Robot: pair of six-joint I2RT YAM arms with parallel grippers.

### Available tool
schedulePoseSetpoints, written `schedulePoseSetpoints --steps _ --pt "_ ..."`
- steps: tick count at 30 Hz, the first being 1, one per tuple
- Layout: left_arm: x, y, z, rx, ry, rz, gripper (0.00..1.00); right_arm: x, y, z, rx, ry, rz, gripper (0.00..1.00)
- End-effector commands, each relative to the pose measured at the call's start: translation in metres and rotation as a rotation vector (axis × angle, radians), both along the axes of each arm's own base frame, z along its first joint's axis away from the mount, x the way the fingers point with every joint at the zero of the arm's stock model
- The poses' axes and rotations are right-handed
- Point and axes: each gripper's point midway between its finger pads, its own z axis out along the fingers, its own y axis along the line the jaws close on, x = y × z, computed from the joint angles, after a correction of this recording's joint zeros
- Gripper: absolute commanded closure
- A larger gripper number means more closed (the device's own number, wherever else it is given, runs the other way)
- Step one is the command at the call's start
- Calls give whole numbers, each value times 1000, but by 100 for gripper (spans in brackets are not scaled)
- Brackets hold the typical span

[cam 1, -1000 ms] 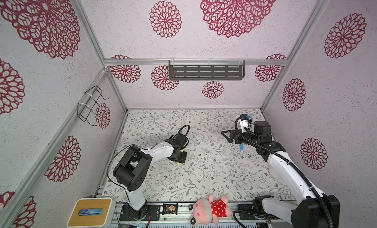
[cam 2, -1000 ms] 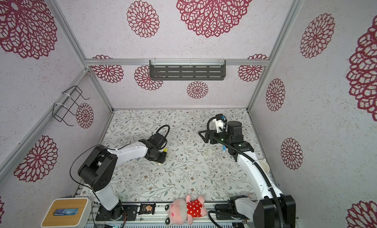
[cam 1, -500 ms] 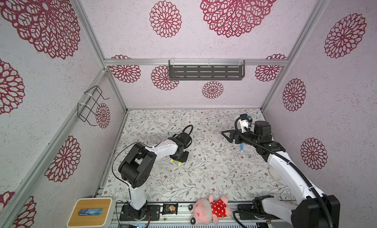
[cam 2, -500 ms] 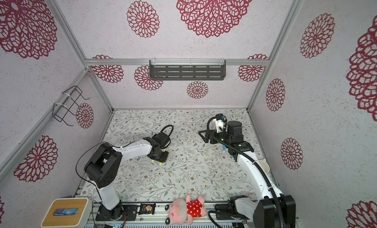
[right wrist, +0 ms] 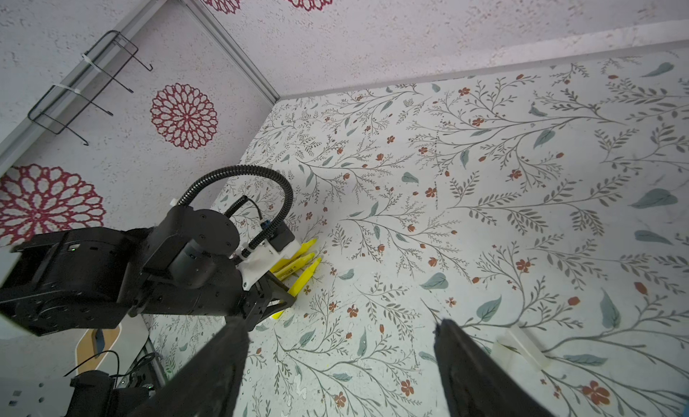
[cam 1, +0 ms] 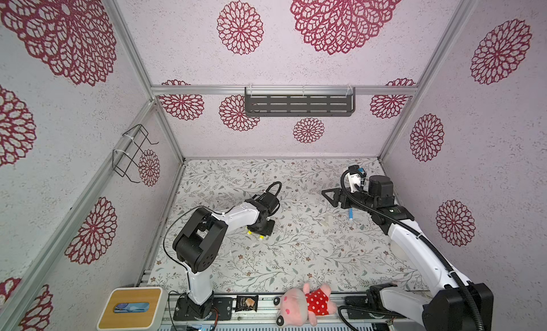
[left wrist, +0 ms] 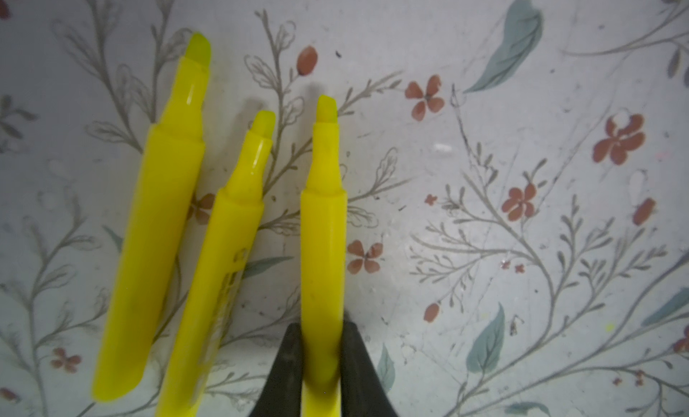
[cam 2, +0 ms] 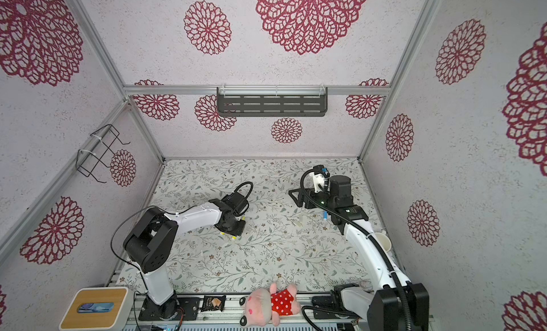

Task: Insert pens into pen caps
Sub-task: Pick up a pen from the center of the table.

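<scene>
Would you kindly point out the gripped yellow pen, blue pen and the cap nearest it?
gripped yellow pen (left wrist: pixel 322 247): left wrist view, mid-barrel.
blue pen (cam 1: pixel 350 214): a top view, barrel.
pen cap (right wrist: pixel 522 346): right wrist view, wall.

Glossy yellow plastic pens (left wrist: pixel 160 210) lie on a matt, scuffed floral table cover (left wrist: pixel 522 79).
</scene>
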Motion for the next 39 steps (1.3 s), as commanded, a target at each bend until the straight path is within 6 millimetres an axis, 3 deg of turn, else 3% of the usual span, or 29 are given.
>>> schedulePoseSetpoints --steps 1,11,14,21,25,30,39 --pt "-10 -14 4 -68 4 -28 100 -1 -3 24 -8 -67 -20 18" --pt "-1 -45 78 -389 -202 -22 100 -1 -11 15 -51 -45 -70 15" --pt "-1 -53 102 -497 -268 -28 100 -2 -6 12 -22 -32 -45 15" --pt "-11 -58 147 -676 -397 -62 100 -20 28 16 87 -42 155 14" --pt "-17 -67 169 -788 -429 -94 100 -36 59 13 101 -35 290 16" --pt "-21 -75 187 -865 -449 -131 100 -50 92 11 134 -31 397 22" --pt "-28 -80 211 -961 -482 -160 100 -56 119 15 170 -34 475 32"
